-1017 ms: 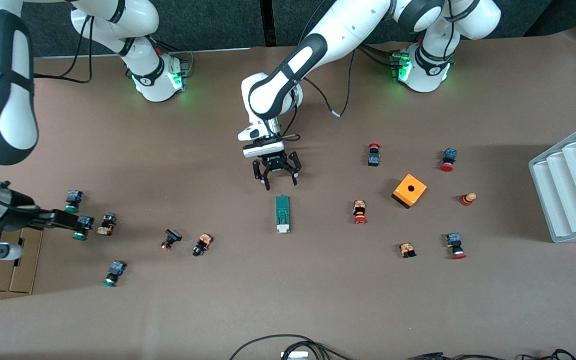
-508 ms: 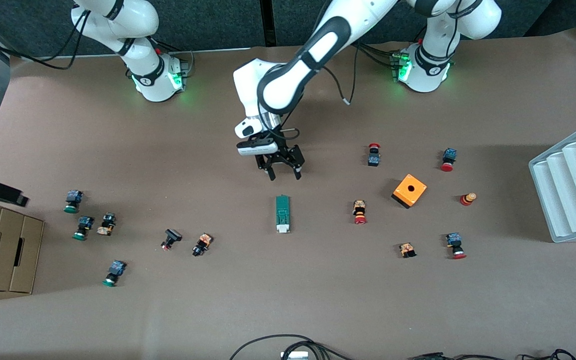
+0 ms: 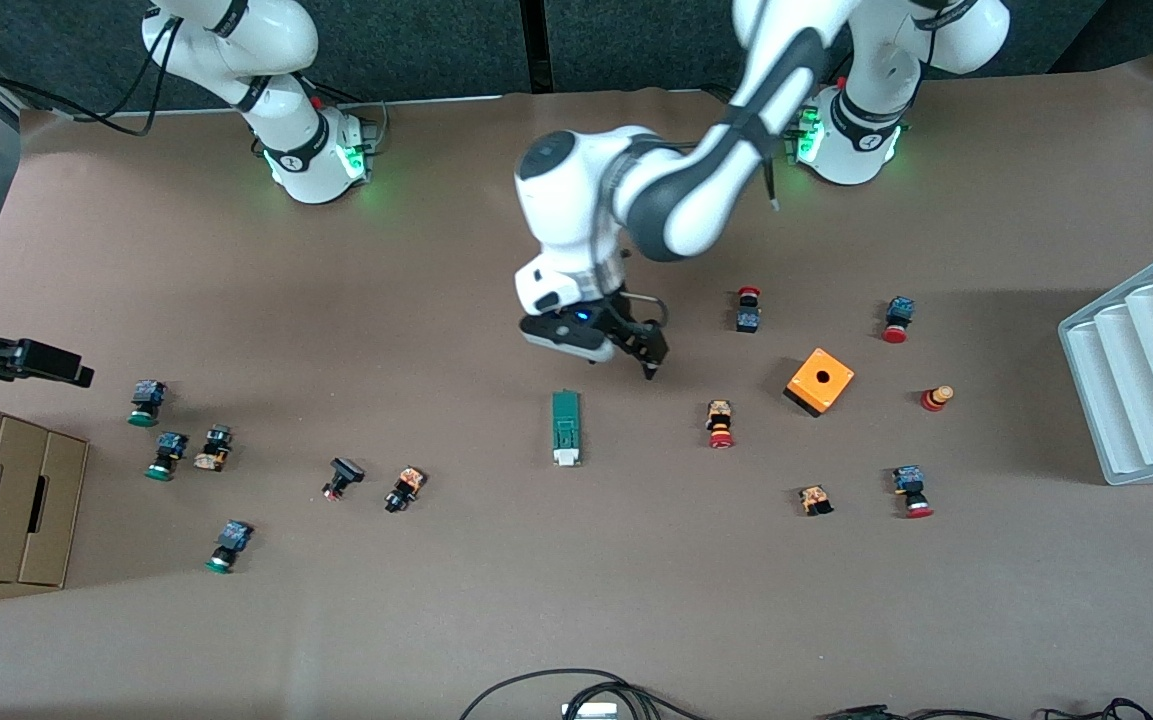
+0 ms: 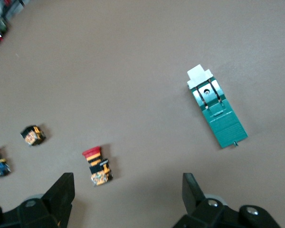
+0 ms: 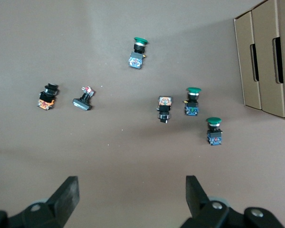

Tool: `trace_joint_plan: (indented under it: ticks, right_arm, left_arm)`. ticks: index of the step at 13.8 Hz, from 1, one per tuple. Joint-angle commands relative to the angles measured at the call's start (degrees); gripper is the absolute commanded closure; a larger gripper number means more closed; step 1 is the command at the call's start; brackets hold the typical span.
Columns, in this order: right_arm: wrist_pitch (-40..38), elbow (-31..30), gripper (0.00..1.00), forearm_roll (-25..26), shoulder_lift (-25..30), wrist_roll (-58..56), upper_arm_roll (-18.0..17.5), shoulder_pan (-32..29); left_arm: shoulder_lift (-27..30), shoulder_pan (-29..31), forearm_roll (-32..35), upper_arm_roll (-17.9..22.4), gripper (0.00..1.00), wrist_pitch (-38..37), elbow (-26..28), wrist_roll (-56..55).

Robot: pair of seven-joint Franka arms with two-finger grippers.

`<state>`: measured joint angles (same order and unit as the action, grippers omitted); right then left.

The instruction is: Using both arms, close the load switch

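Observation:
The load switch [image 3: 565,427] is a narrow green block lying flat mid-table, its white sliding piece at the end nearer the front camera. It also shows in the left wrist view [image 4: 217,111]. My left gripper [image 3: 648,362] hangs open and empty over bare table, beside the switch's farther end and toward the left arm's end. In the left wrist view the left gripper [image 4: 127,194] has wide-apart fingers [image 4: 61,192]. My right gripper [image 3: 56,366] is open and empty at the right arm's end of the table, over its edge near the green-capped buttons; it also shows in its own wrist view [image 5: 130,194].
A red-capped button [image 3: 720,423] and an orange box with a hole [image 3: 820,380] lie toward the left arm's end. Several buttons [image 3: 168,452] and a cardboard box [image 3: 6,505] are at the right arm's end. A white ribbed rack [image 3: 1146,365] stands at the table's left-arm edge.
The left gripper swung from over the table past the switch's farther end toward the left arm's end, its wrist turning. The right gripper pulled back from the green buttons to the table's edge.

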<state>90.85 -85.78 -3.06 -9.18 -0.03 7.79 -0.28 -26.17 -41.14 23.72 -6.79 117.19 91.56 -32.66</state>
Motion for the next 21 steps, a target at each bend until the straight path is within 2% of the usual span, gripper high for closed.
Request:
trace_joint_plan:
  ticks: [1,2,4,9,13,15,16,17,18,21]
  right_arm:
    - [5.38,-9.21,0.00,0.86,6.36,0.30,-1.46,0.01]
    - [5.13,-9.58,0.00,0.86,7.32,0.47,-1.63,0.01]
    - [4.08,-8.53,0.00,0.78,7.42,0.38,-1.64,-0.08]
    - [6.43,-7.91,0.00,0.16,6.37,0.91,-1.72,0.01]
    - [6.81,-7.91,0.00,0.77,6.19,0.56,-1.72,0.10]
    - [4.35,-7.91,0.00,0.86,5.76,0.65,-1.72,0.36]
    - [4.60,-7.91,0.00,0.86,4.97,0.74,-1.72,0.28]
    - [5.47,-7.91,0.00,0.86,4.44,0.82,-1.72,0.28]
    - [6.61,-7.91,0.00,0.95,4.17,0.74,-1.64,0.28]
    - [9.87,-7.91,0.00,2.09,4.17,0.39,-1.72,0.36]
  left_arm:
    - [3.41,7.80,-13.73,-0.77,0.00,-3.27,-0.50,11.43]
    - [3.93,10.18,-18.57,-0.68,0.00,-5.63,-1.81,16.78]
    - [4.20,15.97,-23.96,-0.59,0.00,-12.56,-5.40,23.75]
    - [5.51,27.68,-24.60,-0.51,0.00,-29.36,-13.24,27.56]
    - [9.12,35.68,-24.42,-0.50,0.00,-31.14,-13.34,27.56]
    - [12.80,37.53,-24.25,-0.07,0.00,-30.09,-11.50,27.56]
    - [15.86,37.62,-24.25,1.33,0.00,-29.65,-8.36,27.56]
    - [18.59,37.10,-24.77,4.47,0.00,-27.39,-4.85,27.56]
    - [21.66,36.75,-24.86,5.98,0.00,-24.32,-0.81,27.65]
    - [30.02,36.92,-24.25,6.09,0.00,-12.62,9.14,27.73]
